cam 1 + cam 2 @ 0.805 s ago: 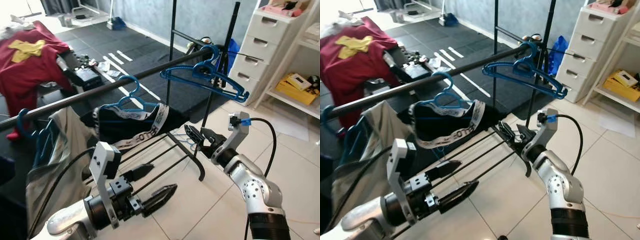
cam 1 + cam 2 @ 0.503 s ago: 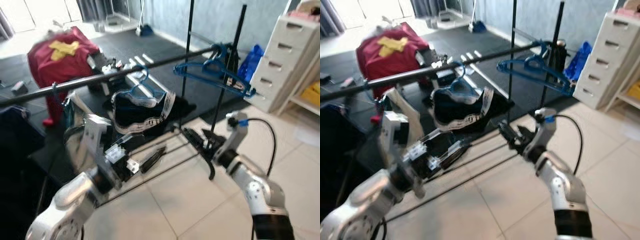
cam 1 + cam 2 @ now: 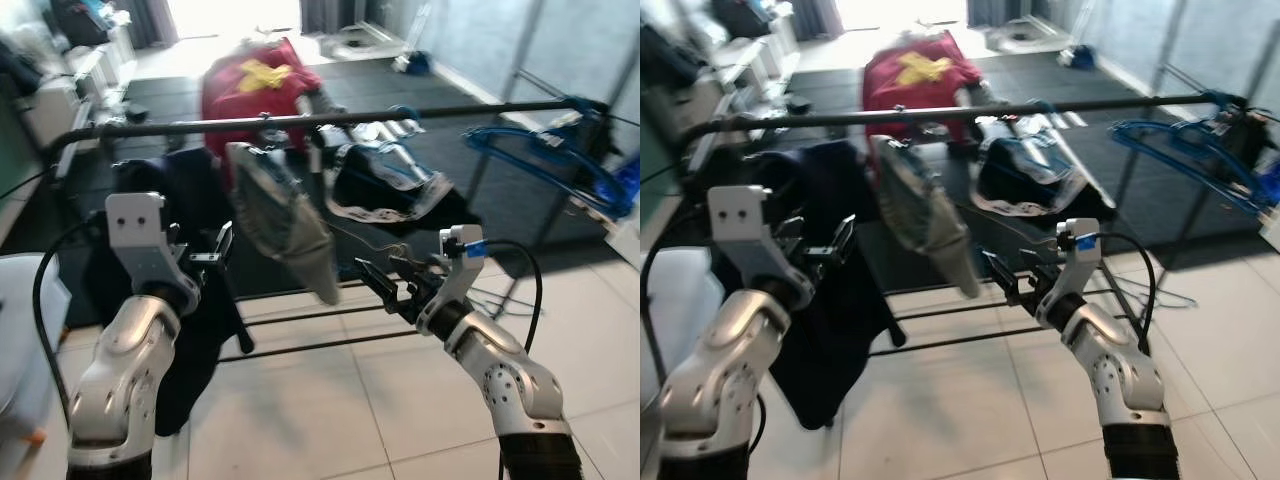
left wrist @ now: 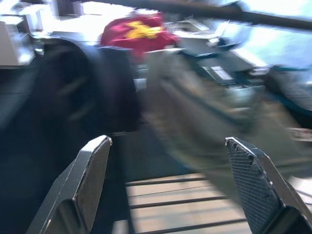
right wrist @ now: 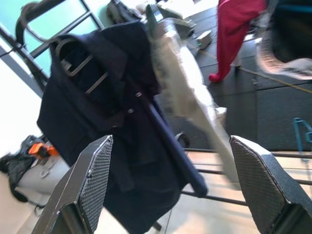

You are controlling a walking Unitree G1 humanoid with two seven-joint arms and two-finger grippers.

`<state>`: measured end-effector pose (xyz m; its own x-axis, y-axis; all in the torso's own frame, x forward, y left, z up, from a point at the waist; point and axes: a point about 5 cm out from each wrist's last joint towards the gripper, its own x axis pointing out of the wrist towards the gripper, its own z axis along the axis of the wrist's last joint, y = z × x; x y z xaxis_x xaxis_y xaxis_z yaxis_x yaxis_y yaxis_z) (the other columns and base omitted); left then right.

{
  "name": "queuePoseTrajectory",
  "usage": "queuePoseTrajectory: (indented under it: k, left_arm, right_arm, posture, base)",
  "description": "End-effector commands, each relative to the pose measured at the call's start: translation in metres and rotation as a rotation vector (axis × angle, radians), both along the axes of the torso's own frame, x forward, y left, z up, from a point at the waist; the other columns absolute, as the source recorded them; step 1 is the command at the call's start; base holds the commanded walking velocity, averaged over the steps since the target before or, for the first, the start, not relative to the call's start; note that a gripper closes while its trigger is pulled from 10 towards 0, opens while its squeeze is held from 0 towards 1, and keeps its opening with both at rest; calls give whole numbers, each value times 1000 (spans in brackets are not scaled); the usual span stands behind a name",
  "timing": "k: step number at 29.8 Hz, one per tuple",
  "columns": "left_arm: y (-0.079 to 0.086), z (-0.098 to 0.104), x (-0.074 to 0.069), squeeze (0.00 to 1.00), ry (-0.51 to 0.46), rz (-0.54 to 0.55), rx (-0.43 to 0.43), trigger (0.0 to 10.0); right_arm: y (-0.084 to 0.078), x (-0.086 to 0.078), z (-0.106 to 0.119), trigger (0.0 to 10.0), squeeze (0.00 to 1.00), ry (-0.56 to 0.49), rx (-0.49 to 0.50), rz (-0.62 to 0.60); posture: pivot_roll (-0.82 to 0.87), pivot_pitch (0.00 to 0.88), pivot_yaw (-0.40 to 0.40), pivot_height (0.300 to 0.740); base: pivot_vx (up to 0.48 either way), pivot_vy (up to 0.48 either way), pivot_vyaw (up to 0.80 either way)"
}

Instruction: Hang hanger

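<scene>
Left eye view first, reading from our left: our left gripper (image 3: 222, 250) is raised in front of a dark navy garment (image 3: 190, 290) that hangs at the left end of the black rail (image 3: 330, 118), and its wrist view shows the jaws spread wide with nothing between them. Next along the rail hangs a grey garment (image 3: 285, 225), swung out at a slant and blurred, then a dark garment with a pale printed band (image 3: 385, 185) on a blue hanger whose outline we cannot trace cleanly. Below and in front of these, our right gripper (image 3: 385, 285) points toward our left at about the height of the rack's low bars (image 3: 330, 345); its wrist view shows the jaws released as well, looking at the navy and grey garments. Neither gripper holds a hanger. Far right, a cluster of bare blue hangers (image 3: 545, 165) hooks over the rail's right end; we make out at least two, but blur keeps us from a firm count. Behind the rail a red garment with a yellow patch (image 3: 262, 82) lies draped over something. We count three garments on the rail. The relation that matters, as we judge it: the bare hangers lie up and to the right of the right gripper, well apart from it, their long axes running roughly along the rail, and the right arm is clearly the nearer one.
</scene>
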<state>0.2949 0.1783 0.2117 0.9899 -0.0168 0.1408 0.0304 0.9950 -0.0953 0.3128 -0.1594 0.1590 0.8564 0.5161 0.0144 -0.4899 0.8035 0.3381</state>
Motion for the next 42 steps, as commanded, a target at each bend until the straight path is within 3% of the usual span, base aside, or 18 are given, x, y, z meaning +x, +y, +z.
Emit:
queuePoseTrajectory:
  k: [1, 3, 5, 10, 19, 23, 24, 27, 32, 36, 42]
  left_arm:
    - [5, -6, 8, 0, 11, 27, 72, 10000]
    - [5, -6, 8, 0, 11, 27, 72, 10000]
    - [3, -8, 15, 0, 0, 5, 182, 10000]
    - [2, -8, 27, 0, -10, -20, 284, 10000]
    - [7, -11, 35, 0, 24, 14, 282, 10000]
    - [10, -10, 37, 0, 31, 55, 288, 10000]
    - [18, -6, 34, 0, 3, 102, 299, 10000]
    - [18, -6, 34, 0, 3, 102, 299, 10000]
    - [33, 7, 26, 0, -78, 175, 304, 10000]
    - [24, -7, 21, 0, -72, 18, 357, 10000]
    - [18, -25, 20, 0, -20, -82, 427, 10000]
  right_arm:
    - [1, -2, 1, 10000, 0, -12, -1, 5]
    - [1, -2, 1, 10000, 0, -12, -1, 5]
    - [2, -2, 0, 10000, 0, -8, -8, 6]
    - [2, -1, -1, 10000, 0, 2, -1, 0]
    - [1, -2, 0, 10000, 0, -10, -7, 1]
    - [4, -6, 3, 10000, 0, -44, -8, 40]
    - [5, -7, 4, 10000, 0, -48, 1, 55]
    - [5, -7, 4, 10000, 0, -48, 1, 55]
    - [5, -7, 3, 10000, 0, -34, 21, 51]
    - [5, -6, 2, 10000, 0, -24, 29, 48]
    - [6, -6, 1, 10000, 0, -21, 28, 46]
  posture:
    - [-122, 90, -11, 740]
    - [-122, 90, -11, 740]
    - [-121, 93, -11, 740]
    - [-123, 94, -10, 740]
    - [-132, 94, -1, 740]
    - [-128, 97, -4, 740]
    - [-128, 97, -4, 740]
    - [-128, 97, -4, 740]
    - [-126, 96, -3, 740]
    - [-126, 94, -4, 740]
    - [-129, 91, -2, 740]
  base:
    - [0, 0, 738]
    - [0, 0, 738]
    - [0, 0, 353]
    - [0, 0, 0]
    - [312, 0, 0]
    - [469, 0, 747]
    - [469, 0, 0]
    - [469, 0, 0]
    - [442, 0, 0]
    - [0, 0, 0]
    - [0, 0, 0]
